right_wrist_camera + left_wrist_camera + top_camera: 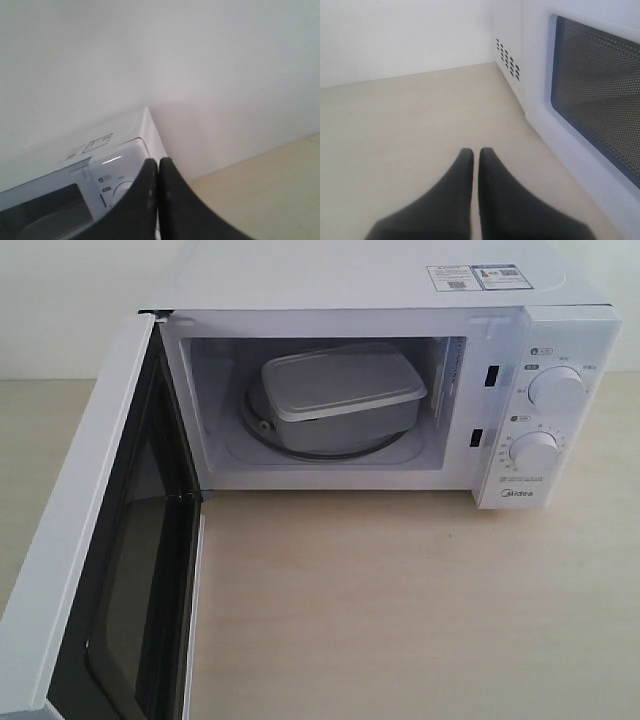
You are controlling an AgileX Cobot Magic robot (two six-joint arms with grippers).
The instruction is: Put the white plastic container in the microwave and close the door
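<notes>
The white plastic container [340, 395] is sitting inside the microwave [300, 280], while the door [70, 540] is hanging open toward eight o'clock, awaiting closing, the left gripper [476, 152] and right gripper [158, 162] both pinched together, empty.

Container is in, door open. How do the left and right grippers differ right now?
The left gripper is low over the table, beside the door and its outer face; the right gripper is higher, well back from the microwave's top corner and upper dial. The left gripper faces along the dark window; the right gripper faces the wall. Both are shut and empty.
</notes>
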